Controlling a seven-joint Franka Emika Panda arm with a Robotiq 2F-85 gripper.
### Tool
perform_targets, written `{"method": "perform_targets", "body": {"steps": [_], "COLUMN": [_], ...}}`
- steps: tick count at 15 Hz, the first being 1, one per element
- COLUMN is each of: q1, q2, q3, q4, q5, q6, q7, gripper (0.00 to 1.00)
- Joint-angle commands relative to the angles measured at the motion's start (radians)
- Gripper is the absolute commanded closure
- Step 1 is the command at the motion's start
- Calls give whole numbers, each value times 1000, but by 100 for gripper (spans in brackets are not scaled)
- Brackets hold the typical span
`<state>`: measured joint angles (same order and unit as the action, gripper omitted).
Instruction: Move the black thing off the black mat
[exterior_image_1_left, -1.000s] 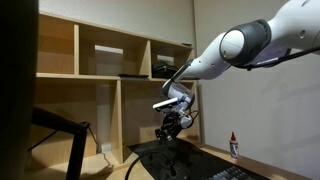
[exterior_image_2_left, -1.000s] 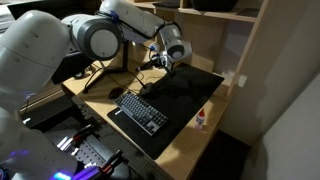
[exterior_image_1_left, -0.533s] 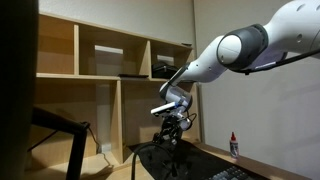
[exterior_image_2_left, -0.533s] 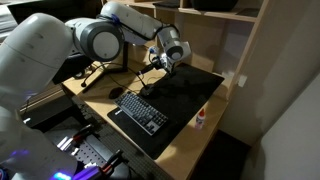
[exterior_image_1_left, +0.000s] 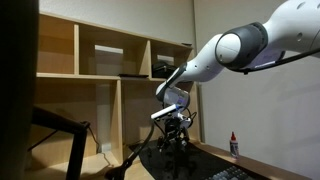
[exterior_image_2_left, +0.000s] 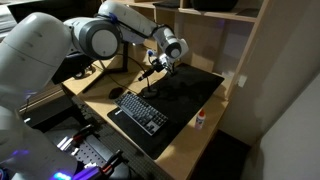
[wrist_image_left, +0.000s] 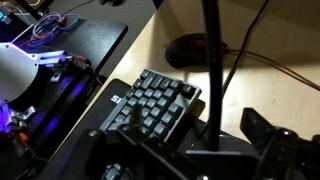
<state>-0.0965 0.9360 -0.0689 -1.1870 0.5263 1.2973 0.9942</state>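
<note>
Black thing (wrist_image_left: 212, 70): long thin neck, straight up and down, just right of the middle in the wrist view; base hidden low down behind the jaws
Spot: by the upper left edge of the black mat (exterior_image_2_left: 190, 95), in the middle of an exterior view, near the mouse (exterior_image_2_left: 117, 93); hard to tell if on the mat or on bare wood
Jaws: wide open, one on each side of the thin neck, holding nothing
Arm (exterior_image_2_left: 95, 35): big and white, reaching in from the upper left of an exterior view, bent down over the mat's upper left corner
Surface (exterior_image_2_left: 95, 100): pale wood, under the mat
Keyboard (wrist_image_left: 150, 105): black, lying flat, in the middle of the wrist view, left of the neck
Mouse: dark, on bare wood, upper middle of the wrist view, just left of the neck
Small bottle (exterior_image_2_left: 201, 118): white with a red top, upright, just beside the mat's right edge
Shelves (exterior_image_1_left: 100, 75): pale wood, filling the left half of an exterior view, behind the arm
</note>
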Motion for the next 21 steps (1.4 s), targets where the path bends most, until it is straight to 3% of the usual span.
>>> {"method": "perform_targets", "body": {"steps": [1,4,5,7,8,9,12,19,21], "q1": [-14,-19,-15,-18,-20,-25,-24,-23,-25], "q2": [-5,-26,3,3,6,17,29,34,35], "q3": [4,2,5,4,6,13,10,3,2], "q4": [-14,-84,-14,-35,-33,17,57,87,83], "q5": [-10,-2,-9,-9,-10,-14,-13,-15,-15], "q6": [21,64,18,35,24,-51,-127,-182,-183], "q7": [-27,-49,-12,-22,-26,-3,15,63,70], "gripper": [0,0,0,0,25,26,48,96,100]}}
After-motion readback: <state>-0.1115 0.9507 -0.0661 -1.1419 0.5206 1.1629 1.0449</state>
